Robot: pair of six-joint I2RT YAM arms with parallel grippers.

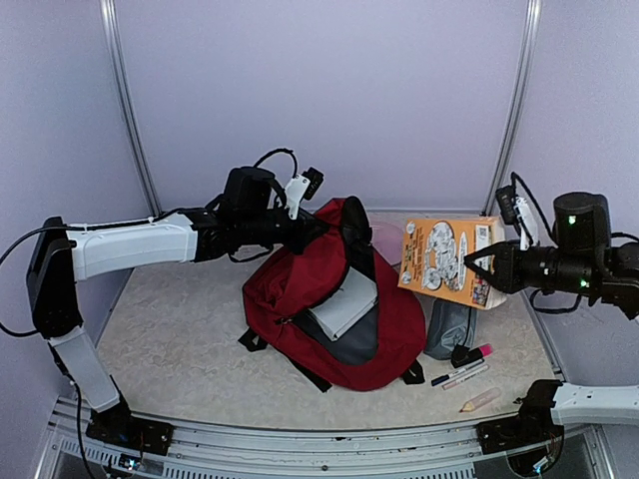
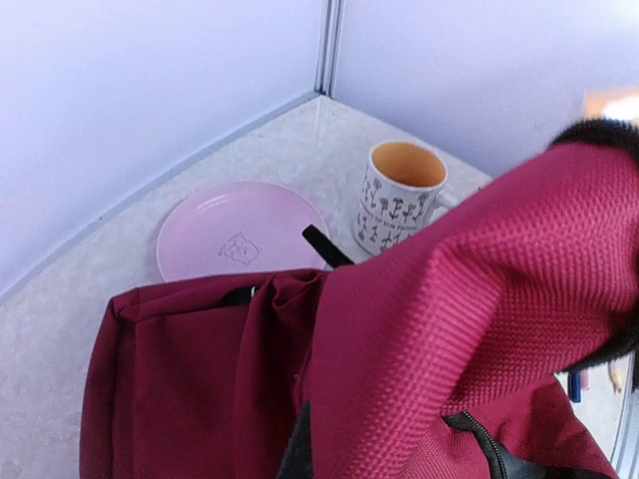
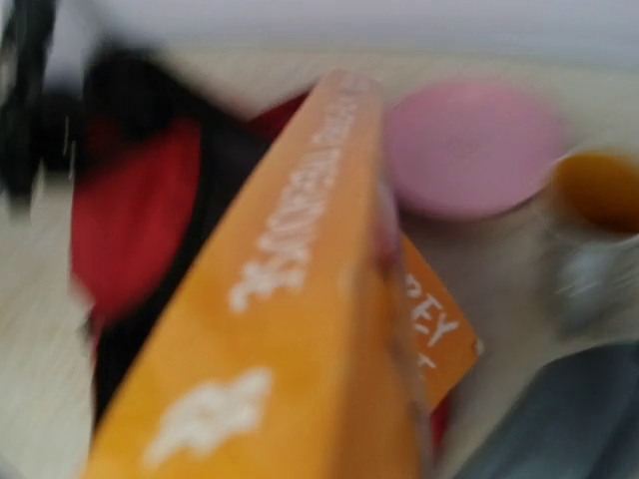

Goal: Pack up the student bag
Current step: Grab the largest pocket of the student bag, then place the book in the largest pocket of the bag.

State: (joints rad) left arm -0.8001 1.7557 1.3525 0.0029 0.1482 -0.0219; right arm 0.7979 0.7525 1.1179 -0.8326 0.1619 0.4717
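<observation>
The student bag (image 1: pixel 290 289) lies in the middle of the desk (image 1: pixel 170 319), its far end lifted by the left hand (image 1: pixel 308 228), clamped on the red fabric. On the right, the right hand (image 1: pixel 477 267) pinches an orange book (image 1: pixel 439 257) aloft.

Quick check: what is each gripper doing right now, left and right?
Left gripper: closed on the top fabric of the backpack, holding it up.
Right gripper: closed on the orange book.
</observation>
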